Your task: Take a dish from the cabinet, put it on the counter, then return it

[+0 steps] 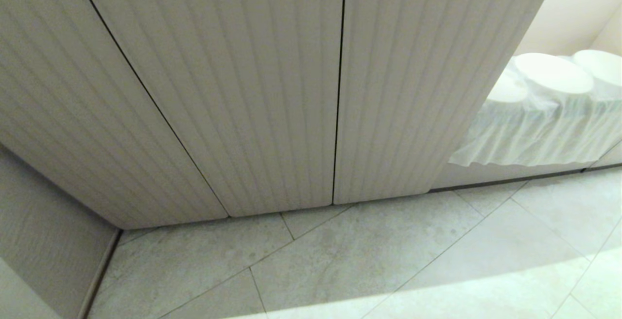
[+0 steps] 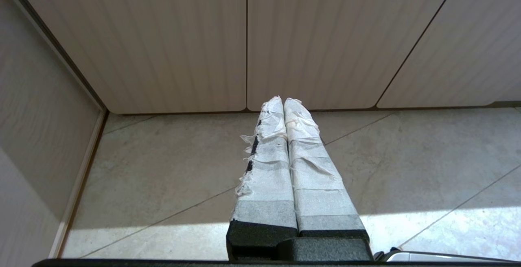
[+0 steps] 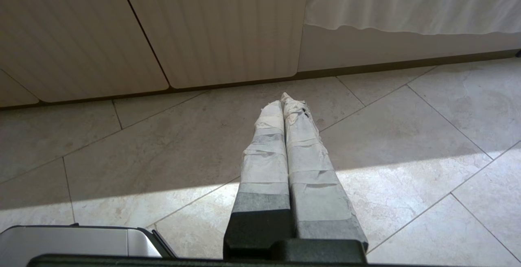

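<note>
Cabinet [image 1: 252, 90] doors all closed, white dishes in sight, and both arms hang low over the tiled floor [image 1: 388, 260] in front, left gripper [image 2: 283, 101] and right gripper [image 3: 283, 99] each clenched tight on nothing, taped fingers [image 2: 301, 157] pressed together.

Beige vertically ribbed cabinet [image 1: 243, 90], mottled grey floor tiles [image 1: 364, 260], white cloth [image 1: 534, 134].
</note>
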Motion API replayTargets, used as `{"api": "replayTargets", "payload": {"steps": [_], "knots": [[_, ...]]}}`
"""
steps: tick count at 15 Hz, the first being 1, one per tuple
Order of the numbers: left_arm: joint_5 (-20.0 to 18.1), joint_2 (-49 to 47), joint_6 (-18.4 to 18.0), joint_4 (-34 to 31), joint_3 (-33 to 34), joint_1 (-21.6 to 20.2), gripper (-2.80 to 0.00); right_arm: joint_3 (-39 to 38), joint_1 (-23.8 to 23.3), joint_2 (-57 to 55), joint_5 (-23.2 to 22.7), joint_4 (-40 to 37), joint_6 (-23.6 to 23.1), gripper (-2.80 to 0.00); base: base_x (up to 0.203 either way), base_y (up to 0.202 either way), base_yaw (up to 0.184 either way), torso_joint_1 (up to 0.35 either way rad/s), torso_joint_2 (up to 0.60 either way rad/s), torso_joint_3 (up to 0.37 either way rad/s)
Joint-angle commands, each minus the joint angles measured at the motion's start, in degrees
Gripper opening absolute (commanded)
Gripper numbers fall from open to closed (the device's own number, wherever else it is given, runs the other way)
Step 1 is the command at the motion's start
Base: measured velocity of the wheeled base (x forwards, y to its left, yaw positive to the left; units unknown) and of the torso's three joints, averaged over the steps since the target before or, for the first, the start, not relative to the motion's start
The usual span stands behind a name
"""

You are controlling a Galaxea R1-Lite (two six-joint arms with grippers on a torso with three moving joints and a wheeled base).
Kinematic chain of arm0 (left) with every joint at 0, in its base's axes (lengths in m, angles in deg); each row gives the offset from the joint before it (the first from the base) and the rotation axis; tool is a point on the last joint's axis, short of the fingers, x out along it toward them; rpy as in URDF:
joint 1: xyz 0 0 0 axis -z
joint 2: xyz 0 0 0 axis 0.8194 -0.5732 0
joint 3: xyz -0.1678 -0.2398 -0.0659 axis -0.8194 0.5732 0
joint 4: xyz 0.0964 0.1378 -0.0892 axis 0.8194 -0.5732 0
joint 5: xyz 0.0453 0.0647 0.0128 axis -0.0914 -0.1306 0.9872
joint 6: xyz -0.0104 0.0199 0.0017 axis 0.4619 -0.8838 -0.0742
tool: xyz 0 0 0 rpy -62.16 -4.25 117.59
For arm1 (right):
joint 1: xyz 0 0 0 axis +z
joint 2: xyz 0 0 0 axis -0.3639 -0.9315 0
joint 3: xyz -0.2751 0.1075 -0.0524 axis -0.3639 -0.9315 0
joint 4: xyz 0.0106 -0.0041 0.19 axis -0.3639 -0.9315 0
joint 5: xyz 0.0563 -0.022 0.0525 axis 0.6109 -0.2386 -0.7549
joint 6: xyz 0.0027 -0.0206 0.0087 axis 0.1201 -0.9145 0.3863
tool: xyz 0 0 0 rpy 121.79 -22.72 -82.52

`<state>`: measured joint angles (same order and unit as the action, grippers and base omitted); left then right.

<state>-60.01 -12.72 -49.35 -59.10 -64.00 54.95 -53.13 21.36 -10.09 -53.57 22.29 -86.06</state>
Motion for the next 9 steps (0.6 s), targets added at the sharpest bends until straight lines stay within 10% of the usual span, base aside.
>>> {"api": "replayTargets", "payload": {"steps": [1, 9], "knots": [[0.0, 0.0, 0.1, 0.0, 0.0, 0.0, -2.80, 0.0, 0.0, 0.0, 0.0, 0.0, 0.0, -2.80, 0.000, 0.000, 0.000, 0.000, 0.00, 0.000], [0.0, 0.0, 0.1, 0.0, 0.0, 0.0, -2.80, 0.0, 0.0, 0.0, 0.0, 0.0, -0.2, -2.80, 0.000, 0.000, 0.000, 0.000, 0.00, 0.000]]}}
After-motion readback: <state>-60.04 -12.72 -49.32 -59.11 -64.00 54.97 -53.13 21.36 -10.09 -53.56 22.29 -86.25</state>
